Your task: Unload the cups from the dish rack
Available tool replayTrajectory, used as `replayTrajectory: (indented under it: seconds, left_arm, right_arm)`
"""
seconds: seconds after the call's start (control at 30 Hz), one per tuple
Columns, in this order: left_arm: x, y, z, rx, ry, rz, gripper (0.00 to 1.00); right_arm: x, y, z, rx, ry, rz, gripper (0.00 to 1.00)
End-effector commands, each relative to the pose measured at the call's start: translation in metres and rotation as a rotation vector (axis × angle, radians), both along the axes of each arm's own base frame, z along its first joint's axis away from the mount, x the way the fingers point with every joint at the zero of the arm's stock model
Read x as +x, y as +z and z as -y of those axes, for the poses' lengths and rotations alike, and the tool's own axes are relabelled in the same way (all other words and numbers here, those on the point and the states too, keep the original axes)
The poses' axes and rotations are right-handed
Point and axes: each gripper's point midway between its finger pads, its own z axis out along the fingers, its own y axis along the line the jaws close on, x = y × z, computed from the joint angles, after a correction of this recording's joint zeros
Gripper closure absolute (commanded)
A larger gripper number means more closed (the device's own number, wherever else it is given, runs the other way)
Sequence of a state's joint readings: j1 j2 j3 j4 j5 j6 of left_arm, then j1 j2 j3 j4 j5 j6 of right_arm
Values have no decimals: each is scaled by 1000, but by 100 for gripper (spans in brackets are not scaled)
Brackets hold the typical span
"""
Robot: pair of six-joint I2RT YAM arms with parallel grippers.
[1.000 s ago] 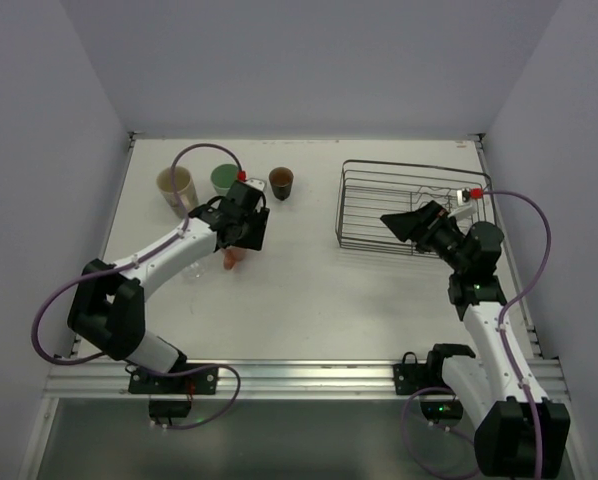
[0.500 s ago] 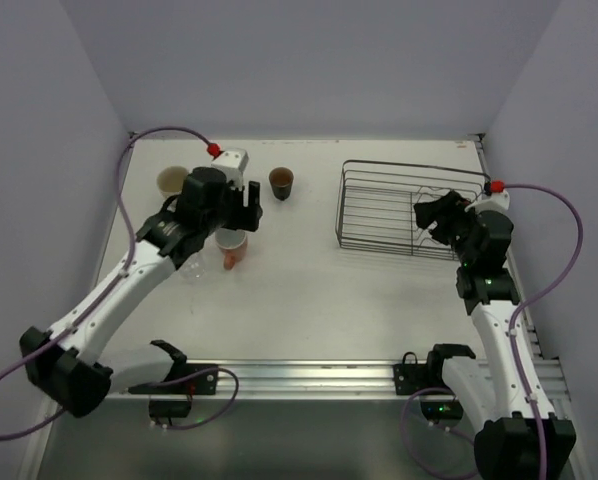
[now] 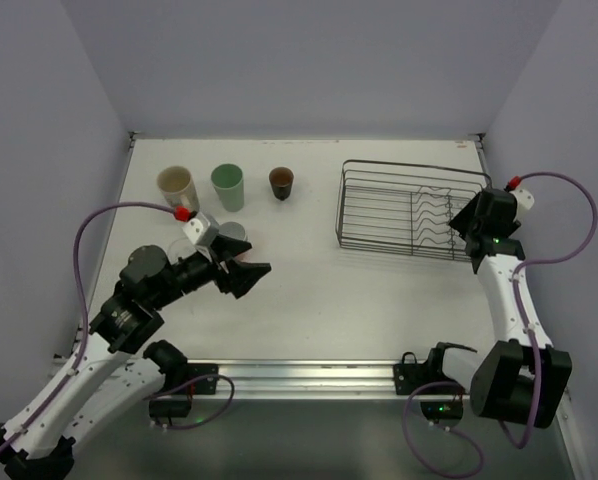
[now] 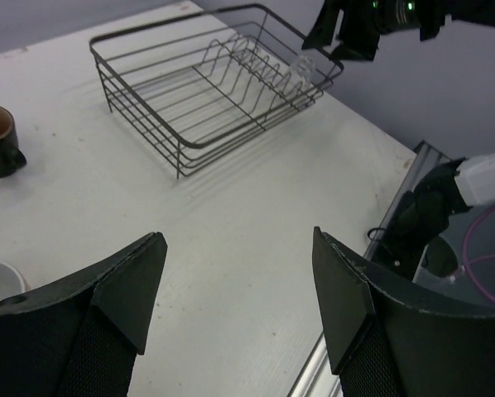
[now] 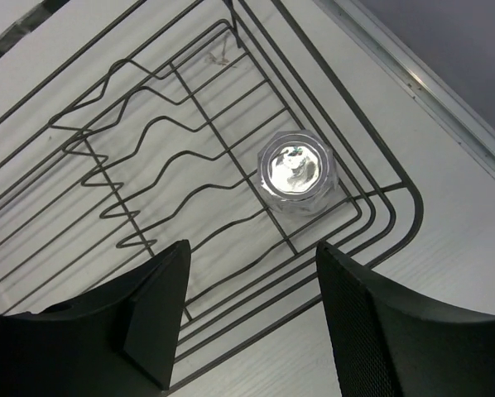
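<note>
Row of cups [image 3: 227,184] far left; dish rack [image 3: 379,212] right, a tumbler [image 5: 295,174] in its corner.

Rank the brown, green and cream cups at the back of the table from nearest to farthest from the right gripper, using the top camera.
From the right gripper:
1. dark brown cup, just left of the dish rack.
2. mint green cup, middle of the row.
3. cream cup, far left.

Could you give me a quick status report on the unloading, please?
Left end effector open, empty. Right end effector open over dish rack. One clear cup inside. Nothing blocking it.
</note>
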State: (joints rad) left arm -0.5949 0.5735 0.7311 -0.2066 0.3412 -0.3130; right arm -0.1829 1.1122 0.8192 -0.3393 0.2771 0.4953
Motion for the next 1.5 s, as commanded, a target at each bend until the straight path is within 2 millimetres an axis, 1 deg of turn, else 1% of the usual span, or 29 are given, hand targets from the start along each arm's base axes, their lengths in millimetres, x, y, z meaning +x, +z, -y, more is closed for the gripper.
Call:
replayTrajectory:
  seconds: [0.0, 0.03, 0.17, 0.2, 0.23, 0.3, 0.33, 0.43, 0.47, 0.57, 0.6, 0.63, 0.7, 0.77, 0.8, 0.9, 0.93, 1.0, 1.03, 1.1, 1.13, 1.23, 1.27, 1.3, 1.33, 1.37, 1.4, 1.43, 1.47]
  left_arm:
    - [-23, 7, 10, -7, -88, 70, 23]
    - [-24, 9, 5, -6, -61, 82, 23]
    - [-33, 12, 3, -13, -60, 101, 22]
    - [-37, 14, 2, -18, -66, 108, 22]
    - [-36, 15, 0, -20, -52, 112, 22]
    - [-38, 15, -1, -19, -50, 117, 22]
    - [-37, 14, -1, -17, -43, 114, 22]
    - [-38, 14, -1, -14, -43, 115, 22]
    - [-38, 14, -1, -14, -43, 113, 22]
    - [-37, 12, 0, -8, -42, 111, 22]
    - [-37, 12, 0, -9, -40, 110, 22]
    - [-36, 12, 0, -5, -39, 109, 22]
    - [-35, 10, 0, 0, -34, 106, 22]
    - [-33, 8, 0, 5, -28, 102, 22]
    - [-32, 6, 1, 11, -29, 95, 22]
    - [-30, 5, 2, 16, -27, 91, 22]
    - [-30, 4, 3, 19, -26, 88, 22]
    - [-29, 2, 3, 24, -25, 83, 22]
    - [-28, 2, 3, 26, -23, 84, 22]
    - [-27, 3, 3, 24, -19, 83, 22]
    - [-26, 2, 3, 27, -17, 82, 22]
    - [-23, 1, 4, 30, -8, 78, 22]
    - [-22, 1, 4, 30, -5, 76, 22]
    - [-21, -1, 5, 32, -5, 71, 22]
    - [-21, 0, 6, 29, -8, 68, 22]
    - [-20, 0, 8, 27, -11, 64, 22]
    - [-18, 0, 11, 27, -16, 57, 23]
    - [-19, 1, 14, 21, -30, 49, 24]
    - [-20, 5, 18, 0, -40, 31, 24]
  right_arm:
    - [-3, 17, 22, -71, -61, -40, 34]
    - [-4, 15, 26, -77, -72, -60, 32]
    - [1, 11, 34, -85, -73, -106, 26]
    - [5, 15, 35, -87, -68, -104, 26]
    - [9, 8, 35, -79, -60, -128, 26]
    - [18, 8, 36, -70, -53, -139, 25]
    - [20, -1, 38, -67, -60, -170, 25]
    - [29, -7, 39, -47, -65, -182, 24]
    - [32, -17, 40, -33, -71, -207, 23]
    - [39, -28, 44, -15, -82, -231, 21]
    - [41, -40, 43, 1, -81, -258, 21]
    - [43, -44, 44, 5, -81, -260, 21]
    - [46, -53, 43, 21, -86, -270, 23]
    - [48, -56, 43, 26, -89, -261, 24]
    - [48, -58, 44, 27, -92, -262, 29]
    - [51, -56, 45, 20, -90, -250, 39]
    - [52, -53, 46, 16, -90, -239, 49]
    - [52, -46, 45, 10, -84, -218, 57]
    - [54, -34, 45, 2, -81, -180, 61]
    - [54, -20, 45, -11, -76, -148, 63]
    - [52, -4, 44, -17, -71, -108, 64]
    - [52, 27, 40, -28, -52, -20, 66]
    - [50, 48, 37, -32, -39, 38, 67]
    - [49, 60, 33, -30, -28, 76, 67]
    - [48, 71, 29, -24, -11, 113, 67]
    - [46, 92, 14, 12, 46, 193, 67]
    - [44, 97, 3, 43, 87, 228, 67]
    - [45, 109, -9, 71, 134, 286, 67]
    - [39, 127, -24, 121, 170, 363, 67]
